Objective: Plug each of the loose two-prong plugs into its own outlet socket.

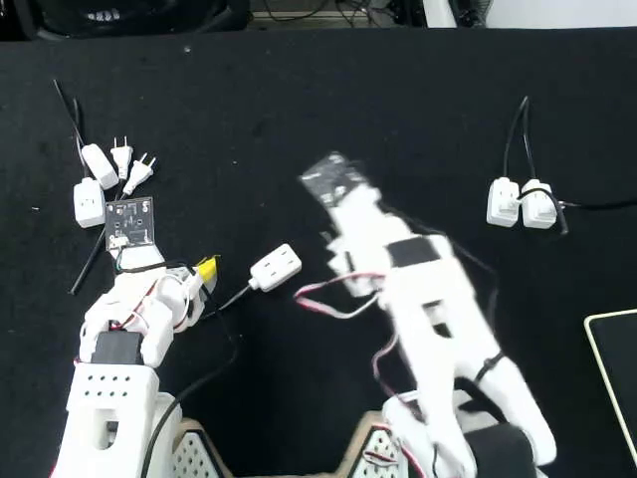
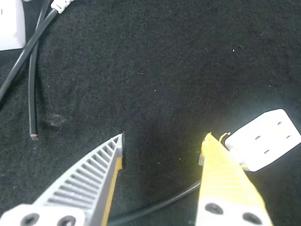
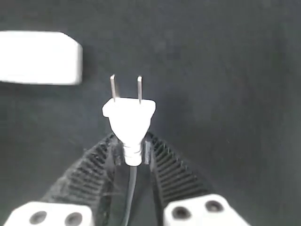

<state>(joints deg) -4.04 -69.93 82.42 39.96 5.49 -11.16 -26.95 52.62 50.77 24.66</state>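
A white plug (image 3: pixel 129 117) is held tight by its neck in the right claw (image 3: pixel 130 141), its two prongs pointing out ahead. A white block (image 3: pixel 37 56), likely a socket, is seen just ahead and off to one side. The left claw (image 2: pixel 162 155) is spread wide and empty, with the middle socket (image 2: pixel 263 139) just beside its yellow finger (image 2: pixel 221 174). The prongs should be lined up with the slots first, then pushed in straight and slowly. The socket could be held down by the left claw.

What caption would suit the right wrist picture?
Right tool clamps a white two-prong plug, a white block beyond.
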